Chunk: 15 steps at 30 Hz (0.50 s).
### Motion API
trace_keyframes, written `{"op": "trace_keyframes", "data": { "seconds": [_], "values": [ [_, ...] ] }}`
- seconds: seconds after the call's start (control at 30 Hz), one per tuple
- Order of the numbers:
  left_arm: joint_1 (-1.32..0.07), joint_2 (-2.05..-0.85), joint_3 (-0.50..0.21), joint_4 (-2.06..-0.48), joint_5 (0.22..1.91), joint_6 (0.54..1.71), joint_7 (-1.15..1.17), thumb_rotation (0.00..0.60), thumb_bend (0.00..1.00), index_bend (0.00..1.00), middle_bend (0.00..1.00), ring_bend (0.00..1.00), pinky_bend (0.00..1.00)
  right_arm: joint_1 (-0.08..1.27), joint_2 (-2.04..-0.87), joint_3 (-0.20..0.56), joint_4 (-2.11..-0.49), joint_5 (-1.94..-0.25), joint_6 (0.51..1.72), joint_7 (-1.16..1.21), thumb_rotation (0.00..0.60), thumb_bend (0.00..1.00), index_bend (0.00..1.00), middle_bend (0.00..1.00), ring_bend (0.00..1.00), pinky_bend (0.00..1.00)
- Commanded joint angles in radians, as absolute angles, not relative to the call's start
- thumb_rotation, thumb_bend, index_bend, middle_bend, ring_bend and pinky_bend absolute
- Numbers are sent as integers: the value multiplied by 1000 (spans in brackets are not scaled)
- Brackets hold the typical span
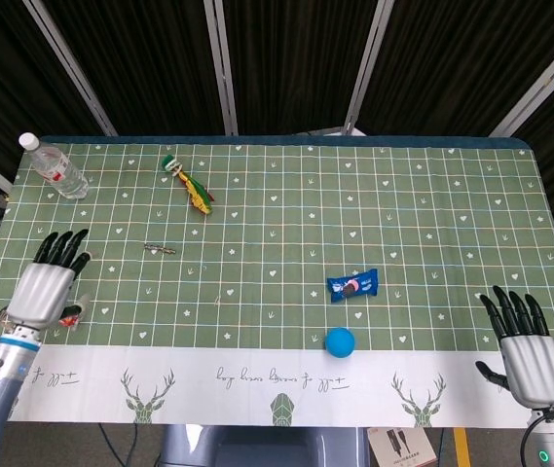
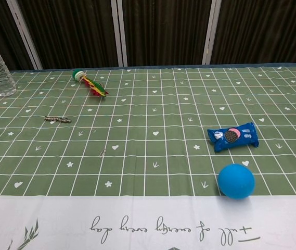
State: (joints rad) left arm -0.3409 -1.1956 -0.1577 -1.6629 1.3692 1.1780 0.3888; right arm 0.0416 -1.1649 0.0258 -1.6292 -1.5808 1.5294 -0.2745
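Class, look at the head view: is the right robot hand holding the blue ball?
No, the right robot hand is open and apart from the ball.

Lab / robot data-collection booth, not home. Black curtain backdrop [image 1: 286, 58] hung on bare aluminium frame bars [image 1: 220, 63]. Table [image 1: 432, 195] under green printed cloth, random unrelated props scattered on it: water bottle [image 1: 55, 168], blue ball [image 1: 340, 341], cookie packet [image 1: 352, 284]. Cables, gear on floor at left edge.
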Motion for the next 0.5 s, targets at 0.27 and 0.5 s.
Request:
{"op": "trace_keyframes", "data": {
  "seconds": [0.27,0.5],
  "values": [
    [-542,-1387,-249,-1461,1178,1005,552,600,238,346,0,0,0,44,-1146,24,-1655,-1552,1499,-243,600,24,93,0,0,26],
    [-643,-1503,-261,-1320,1134,932,581,600,281,361,0,0,0,45,-1131,17,-1676,-1547,1483,-224,600,25,92,0,0,26]
  ]
}}
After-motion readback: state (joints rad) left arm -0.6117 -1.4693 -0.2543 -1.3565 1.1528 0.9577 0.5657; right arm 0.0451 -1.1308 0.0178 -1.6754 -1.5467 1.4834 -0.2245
